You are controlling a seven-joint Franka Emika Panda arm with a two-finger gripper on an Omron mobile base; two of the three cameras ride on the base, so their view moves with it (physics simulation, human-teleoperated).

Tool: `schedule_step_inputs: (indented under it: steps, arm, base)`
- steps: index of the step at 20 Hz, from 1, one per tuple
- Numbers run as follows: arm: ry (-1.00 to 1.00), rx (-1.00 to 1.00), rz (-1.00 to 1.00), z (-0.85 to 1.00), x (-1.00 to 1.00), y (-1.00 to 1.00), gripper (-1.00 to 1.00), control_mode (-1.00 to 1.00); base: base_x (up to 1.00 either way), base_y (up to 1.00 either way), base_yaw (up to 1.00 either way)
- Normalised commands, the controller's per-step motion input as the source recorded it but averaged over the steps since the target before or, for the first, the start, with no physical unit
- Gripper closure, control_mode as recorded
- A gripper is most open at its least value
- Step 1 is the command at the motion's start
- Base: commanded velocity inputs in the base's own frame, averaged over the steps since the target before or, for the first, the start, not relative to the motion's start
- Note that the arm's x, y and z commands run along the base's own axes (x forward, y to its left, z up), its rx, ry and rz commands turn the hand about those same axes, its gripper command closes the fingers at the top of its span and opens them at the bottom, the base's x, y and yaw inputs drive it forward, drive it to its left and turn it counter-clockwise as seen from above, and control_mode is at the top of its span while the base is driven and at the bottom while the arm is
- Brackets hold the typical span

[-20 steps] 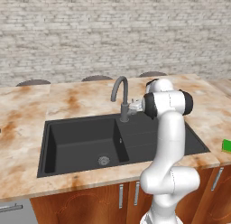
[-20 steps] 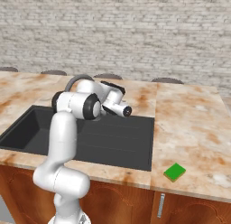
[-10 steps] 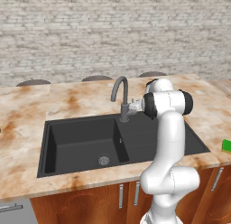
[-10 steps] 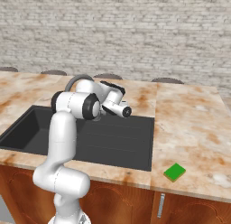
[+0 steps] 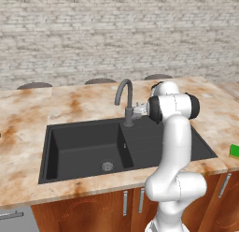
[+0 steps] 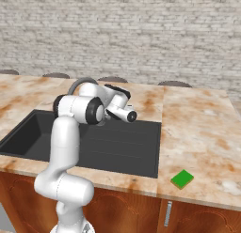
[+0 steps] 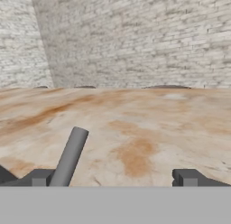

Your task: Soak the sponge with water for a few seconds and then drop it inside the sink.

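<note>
Left base view: the black sink (image 5: 84, 147) fills the middle left of the frame, set into the marbled brown surface (image 5: 28, 119), with its round metal drain (image 5: 108, 166) low in the deep basin. The grey curved faucet (image 5: 125, 101) rises at the sink's back rim, centre frame. The white arm stands at lower right, and its claw (image 5: 138, 112) reaches left to just beside the faucet's base. At the right edge, mid-height, a sliver of the green sponge (image 5: 234, 151) lies on the surface, well apart from the claw.

Right base view: the arm rises at lower left, bending over the sink (image 6: 113, 147). The claw (image 6: 131, 116) sits above the flat drainboard section, centre frame, beside the faucet (image 6: 77, 84) arching behind the arm. The sponge (image 6: 182, 179) lies flat on the surface (image 6: 197, 128) at lower right, near the front edge and right of the sink.

Hand view: two dark fingertips (image 7: 191, 177) stand far apart at the bottom corners, no sponge between them. A grey faucet lever (image 7: 69, 157) slants up at lower left, close to the left fingertip. Behind, the surface (image 7: 149, 123) runs to a brick wall (image 7: 135, 38).
</note>
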Motion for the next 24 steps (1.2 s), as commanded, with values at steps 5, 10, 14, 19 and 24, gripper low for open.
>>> schedule_step_inputs:
  steps: [5, 10, 14, 19, 24]
  arm:
    - [0.0, 0.0, -0.07, -0.1, 0.1, -0.47, -1.0, -1.0]
    - [0.0, 0.0, -0.11, -0.2, 0.29, -0.54, -1.0, -1.0]
    - [0.0, 0.0, -0.11, -0.15, 0.24, -0.58, -1.0, -1.0]
    - [0.0, 0.0, -0.11, -0.03, 0.1, -0.66, -1.0, -1.0]
    - [0.0, 0.0, -0.09, -0.07, 0.17, -0.67, -1.0, -1.0]
  base:
    - [0.0, 0.0, 0.0]
    - [0.0, 0.0, 0.0]
    - [0.0, 0.0, 0.0]
    - [0.0, 0.0, 0.0]
    - [0.0, 0.0, 0.0]
